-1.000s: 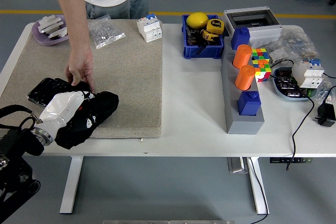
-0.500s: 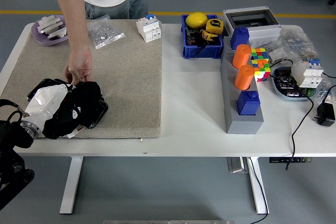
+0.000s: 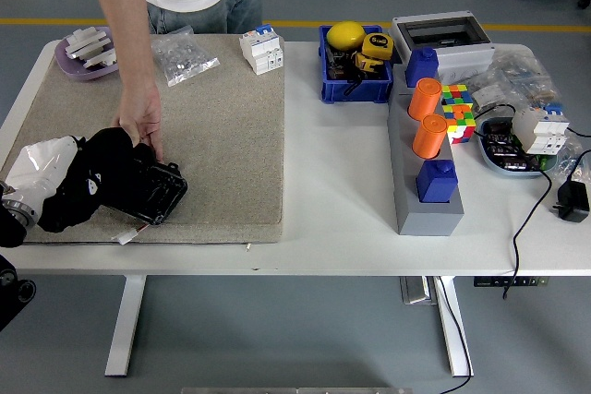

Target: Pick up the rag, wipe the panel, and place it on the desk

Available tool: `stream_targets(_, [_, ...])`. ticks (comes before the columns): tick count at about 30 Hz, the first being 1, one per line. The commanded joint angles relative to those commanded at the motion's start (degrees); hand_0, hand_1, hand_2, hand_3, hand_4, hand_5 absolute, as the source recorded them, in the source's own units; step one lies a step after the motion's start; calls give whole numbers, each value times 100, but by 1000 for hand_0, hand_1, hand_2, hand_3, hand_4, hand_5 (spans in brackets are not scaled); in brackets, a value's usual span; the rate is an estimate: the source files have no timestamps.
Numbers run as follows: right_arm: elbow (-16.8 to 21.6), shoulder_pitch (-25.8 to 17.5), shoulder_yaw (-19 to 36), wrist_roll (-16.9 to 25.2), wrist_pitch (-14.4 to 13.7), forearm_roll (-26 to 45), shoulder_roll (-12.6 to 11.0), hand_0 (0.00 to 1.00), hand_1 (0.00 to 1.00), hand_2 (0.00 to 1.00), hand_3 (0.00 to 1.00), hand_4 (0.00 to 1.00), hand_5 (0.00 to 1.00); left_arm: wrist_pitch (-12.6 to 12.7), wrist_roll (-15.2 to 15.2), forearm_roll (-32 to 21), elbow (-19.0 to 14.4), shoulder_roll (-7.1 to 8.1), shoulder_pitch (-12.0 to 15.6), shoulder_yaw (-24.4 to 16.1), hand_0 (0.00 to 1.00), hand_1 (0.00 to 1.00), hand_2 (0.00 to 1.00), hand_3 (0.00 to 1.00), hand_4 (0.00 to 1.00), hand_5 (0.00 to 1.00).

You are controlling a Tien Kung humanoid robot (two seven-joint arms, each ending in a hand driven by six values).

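A black rag (image 3: 85,182) is bunched under my left hand (image 3: 42,170), which is white-covered and shut on the rag at the left edge of the beige mat (image 3: 226,136). The rag lies over the left part of a black panel (image 3: 155,193), whose right end shows bare on the mat. A person's hand (image 3: 141,123) reaches down from the far side and rests its fingertips on the panel's far edge. My right arm is out of view.
On the mat's far side lie a purple tray (image 3: 85,53), a plastic bag of parts (image 3: 183,55) and a white breaker (image 3: 262,49). To the right stand a blue bin (image 3: 353,64), a grey rack with orange cylinders (image 3: 427,159) and cables.
My left hand has dragged the rag leftward across the panel, uncovering the panel's right end. The person's hand has stayed at the panel's far edge.
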Motion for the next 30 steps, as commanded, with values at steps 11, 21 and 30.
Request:
stream_targets(11, [-1, 20, -41, -1, 8, 28, -21, 819, 684, 705, 658, 974, 772, -28, -24, -90, 580, 201, -234, 55, 246, 213, 520, 541, 414, 2])
stream_targets(21, [6, 40, -83, -1, 17, 39, -36, 818, 684, 705, 659, 974, 770, -30, -45, -100, 915, 326, -440, 180, 246, 214, 517, 537, 403, 2])
stream_targets(30, [6, 42, -87, 5, 18, 51, -38, 818, 683, 704, 660, 974, 770, -51, 1, 41, 686, 409, -492, 255, 249, 214, 517, 535, 401, 2])
